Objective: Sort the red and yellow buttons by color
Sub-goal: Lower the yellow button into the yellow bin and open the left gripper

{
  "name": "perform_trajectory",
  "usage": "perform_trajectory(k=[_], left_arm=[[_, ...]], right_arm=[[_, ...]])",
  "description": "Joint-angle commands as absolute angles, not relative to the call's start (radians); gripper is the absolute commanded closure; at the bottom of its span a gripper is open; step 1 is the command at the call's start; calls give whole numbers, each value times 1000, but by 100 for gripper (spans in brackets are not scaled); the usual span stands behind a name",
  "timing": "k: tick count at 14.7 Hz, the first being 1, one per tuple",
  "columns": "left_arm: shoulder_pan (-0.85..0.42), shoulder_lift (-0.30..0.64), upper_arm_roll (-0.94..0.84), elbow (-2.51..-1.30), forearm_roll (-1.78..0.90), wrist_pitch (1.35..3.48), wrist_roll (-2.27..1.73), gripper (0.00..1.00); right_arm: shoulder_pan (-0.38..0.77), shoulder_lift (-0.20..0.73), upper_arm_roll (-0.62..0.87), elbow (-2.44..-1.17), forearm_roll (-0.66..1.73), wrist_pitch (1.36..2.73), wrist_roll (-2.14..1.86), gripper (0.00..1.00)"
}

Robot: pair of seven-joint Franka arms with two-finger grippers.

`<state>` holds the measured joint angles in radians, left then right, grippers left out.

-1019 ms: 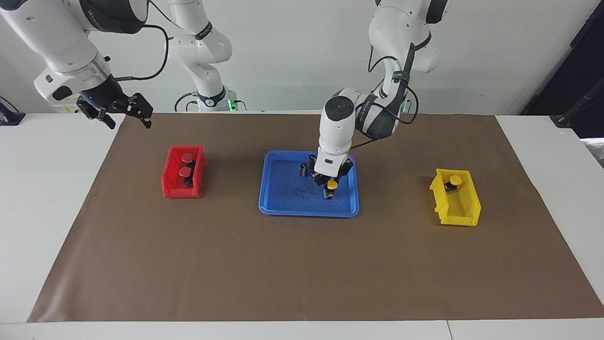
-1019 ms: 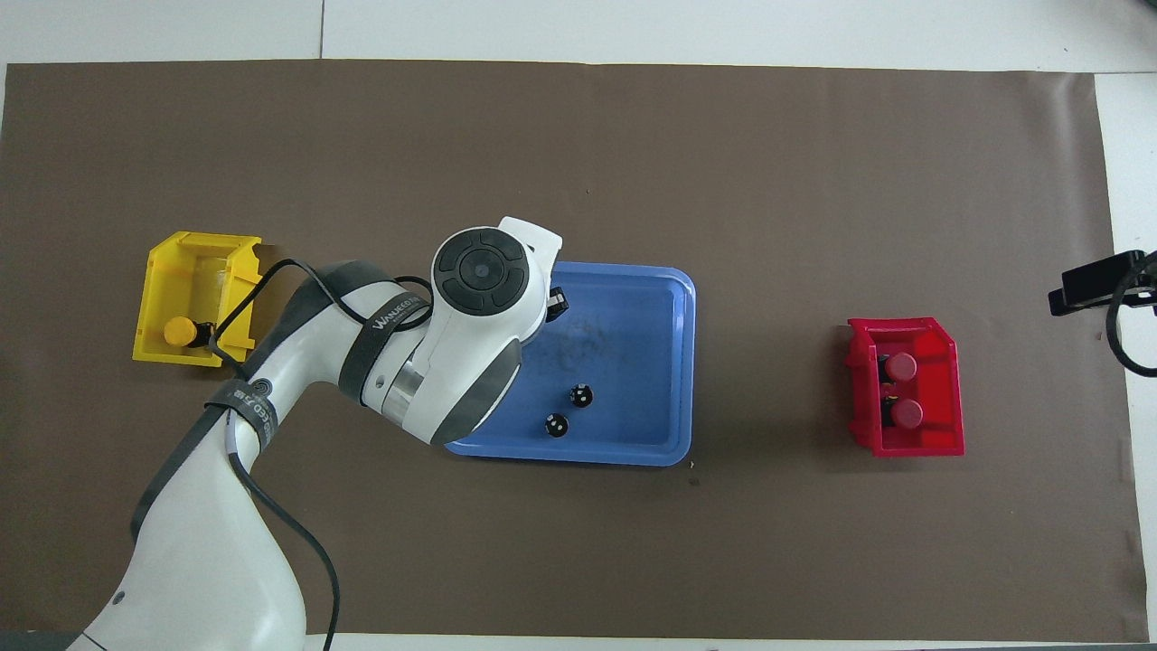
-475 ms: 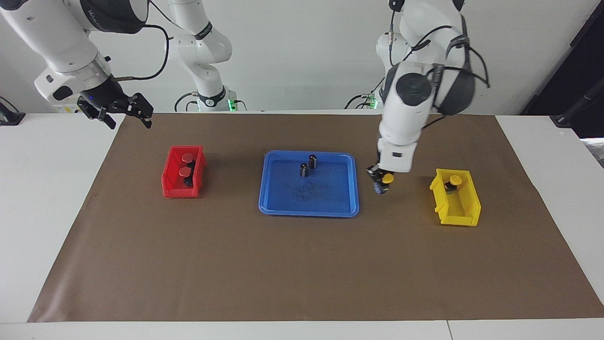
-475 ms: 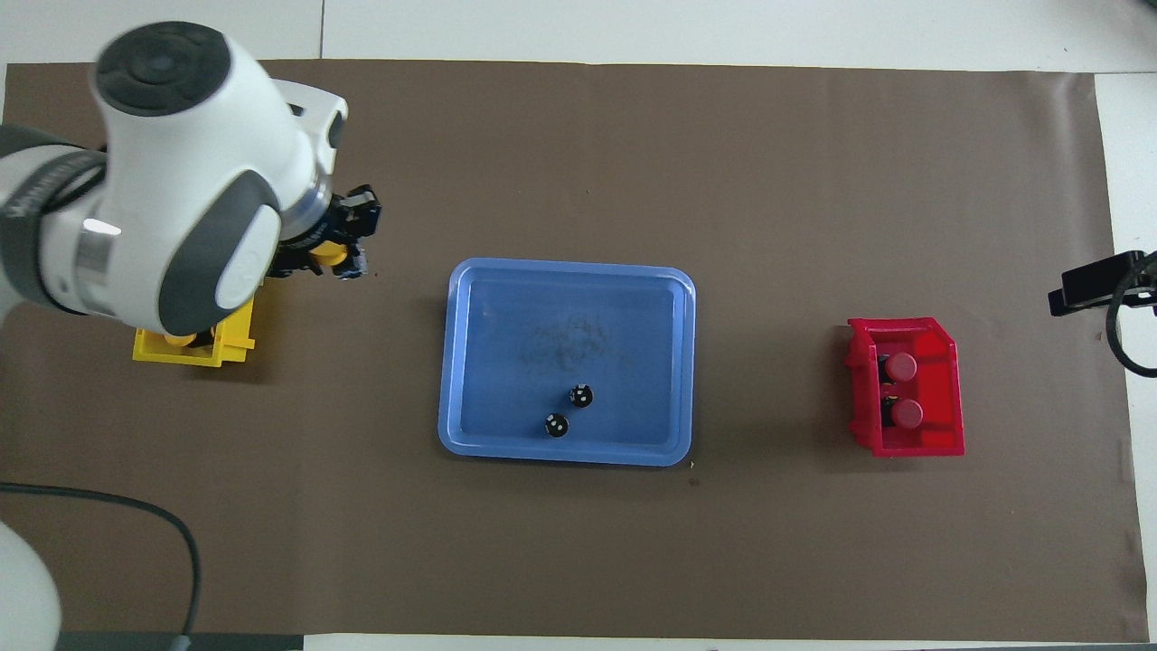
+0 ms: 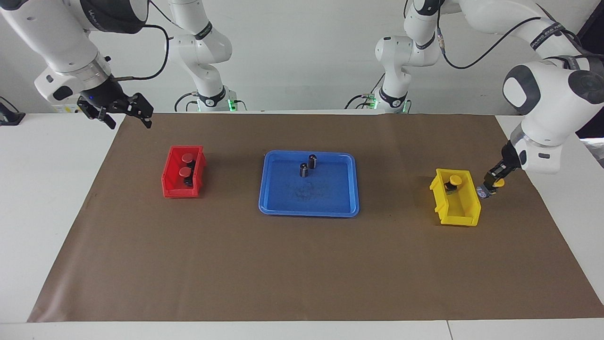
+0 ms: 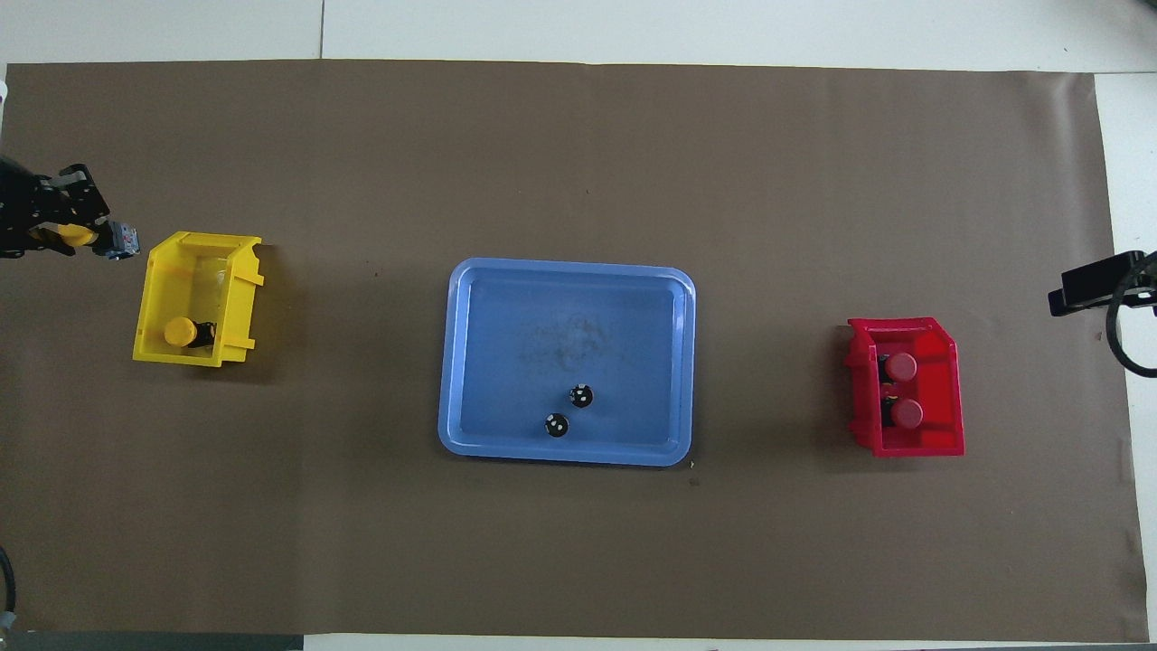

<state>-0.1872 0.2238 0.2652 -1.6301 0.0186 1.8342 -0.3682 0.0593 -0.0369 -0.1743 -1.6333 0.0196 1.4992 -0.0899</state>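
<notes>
Two red buttons (image 5: 186,164) sit in the red bin (image 5: 170,185); one yellow button (image 5: 455,180) in the yellow bin (image 5: 460,213). Left gripper (image 5: 490,186) pinches another yellow button (image 5: 499,182) beside it. Right gripper (image 5: 123,112) waits spread. Arm lettering seems unreadable.

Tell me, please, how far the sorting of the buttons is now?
Done: two red buttons lie in the red bin, one yellow button in the yellow bin. In hand: the left hand grips the last yellow button beside that bin, not over it. Left: drop it in. The right hand waits, open.
</notes>
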Motion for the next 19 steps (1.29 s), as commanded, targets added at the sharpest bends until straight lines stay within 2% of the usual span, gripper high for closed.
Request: perform_trajectory(k=[1,4,11,19], left_arm=[[-201,173,256,-1732,23,1910,-374,99],[-215,149,256,-1827,23,1997,-379,99],[-218,147,250,-1962,21,2128,-377,99],[-245,202,244,-1970,18,2178,-382,99]], right_arm=[[57,-58,-169,-1661,21,1514,-74,0],[57,-58,-169,-1661,21,1514,-74,0],[57,-60,-169,-1661,21,1514,-74,0],[57,-58,-169,-1661,21,1513,-74,0]])
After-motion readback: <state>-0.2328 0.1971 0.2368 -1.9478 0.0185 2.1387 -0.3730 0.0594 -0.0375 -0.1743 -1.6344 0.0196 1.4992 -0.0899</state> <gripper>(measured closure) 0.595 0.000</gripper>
